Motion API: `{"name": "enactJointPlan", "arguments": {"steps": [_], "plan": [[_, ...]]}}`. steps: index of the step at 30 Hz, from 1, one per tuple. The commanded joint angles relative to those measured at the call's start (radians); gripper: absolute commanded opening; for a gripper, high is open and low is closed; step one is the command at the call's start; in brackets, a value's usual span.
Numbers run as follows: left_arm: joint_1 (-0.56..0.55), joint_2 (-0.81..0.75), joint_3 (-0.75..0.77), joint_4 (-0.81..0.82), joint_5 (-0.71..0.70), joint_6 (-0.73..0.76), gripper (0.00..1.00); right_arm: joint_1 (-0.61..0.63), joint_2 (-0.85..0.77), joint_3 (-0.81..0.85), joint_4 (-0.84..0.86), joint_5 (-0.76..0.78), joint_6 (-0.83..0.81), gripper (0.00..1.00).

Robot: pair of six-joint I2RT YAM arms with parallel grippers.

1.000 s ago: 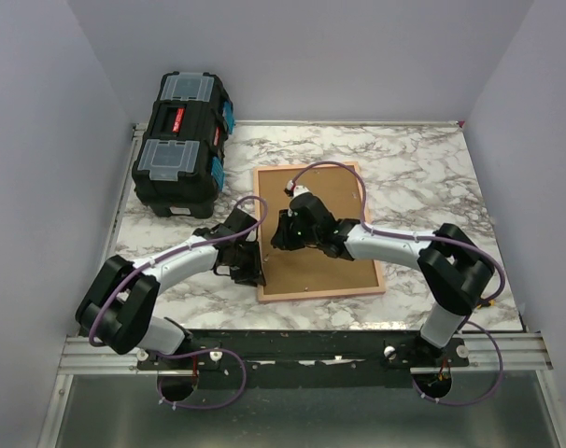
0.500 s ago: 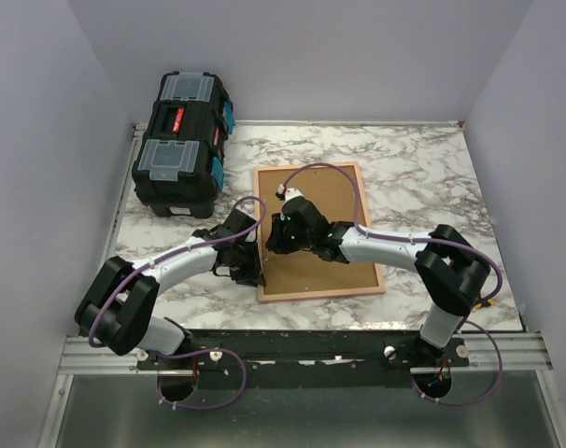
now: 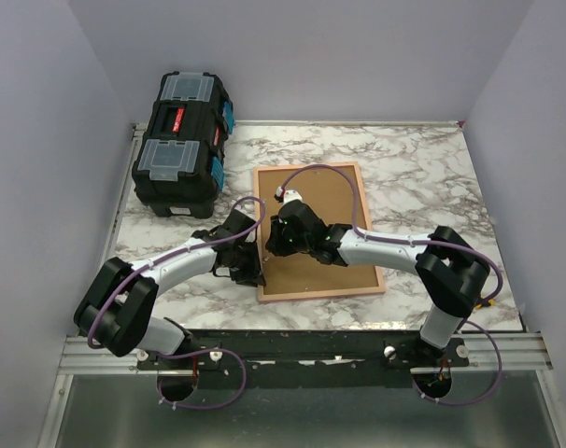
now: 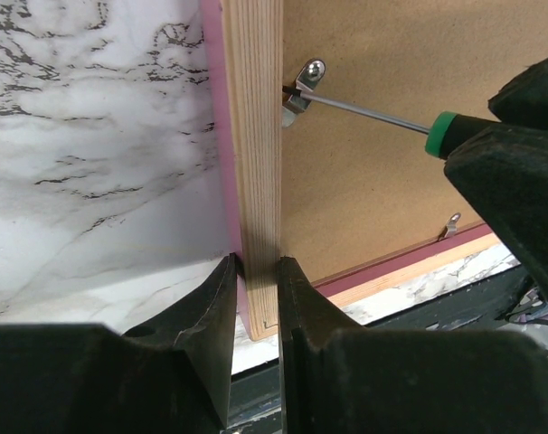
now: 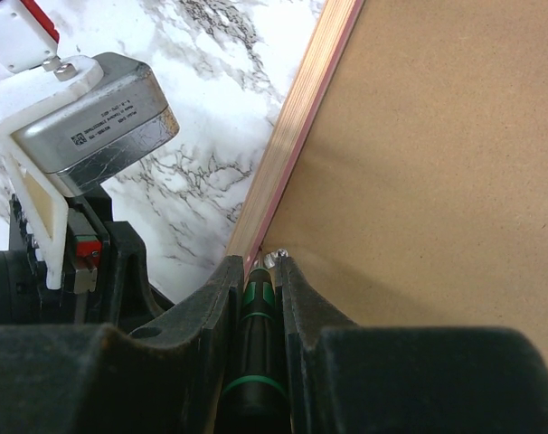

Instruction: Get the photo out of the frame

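The pink frame lies face down on the marble table, its brown back board up. The photo is hidden beneath that board. My left gripper is shut on the frame's wooden left rail, close to the near-left corner. My right gripper is shut on a black-and-green screwdriver. The screwdriver's steel shaft reaches a small metal clip at the inner side of the left rail. From above, both grippers meet at the frame's left side.
A black toolbox with blue latches stands at the back left corner of the table. A second metal clip sits on the frame's near rail. The left arm's camera housing is close beside the right gripper.
My right gripper has shifted slightly left with the screwdriver, beside the left rail. The left jaws have closed tighter on the rail.
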Motion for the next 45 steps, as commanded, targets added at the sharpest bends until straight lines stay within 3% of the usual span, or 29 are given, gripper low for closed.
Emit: {"name": "enactJointPlan", "arguments": {"steps": [1,19,26,29,37,40,45], "plan": [[-0.005,0.005,-0.03,-0.01,-0.063,0.002,0.05,0.019,-0.02,-0.025,-0.059,0.029,-0.002,0.01],[-0.004,0.011,-0.037,-0.01,-0.069,0.002,0.02,0.031,-0.067,-0.068,-0.1,0.082,0.018,0.01],[-0.005,-0.003,-0.036,-0.006,-0.068,-0.001,0.06,0.032,-0.173,-0.089,-0.06,-0.035,0.039,0.01],[-0.005,-0.019,-0.027,-0.009,-0.068,0.007,0.14,0.031,-0.259,-0.12,-0.062,0.0,0.038,0.01],[-0.007,-0.152,-0.034,-0.045,-0.049,0.013,0.59,0.031,-0.407,-0.19,-0.231,0.203,0.007,0.01],[-0.006,-0.208,-0.017,-0.097,-0.04,0.001,0.68,0.03,-0.478,-0.247,-0.243,0.237,0.042,0.01],[-0.006,-0.326,-0.014,-0.207,-0.073,-0.113,0.74,0.031,-0.551,-0.275,-0.291,0.276,0.096,0.01]]}}
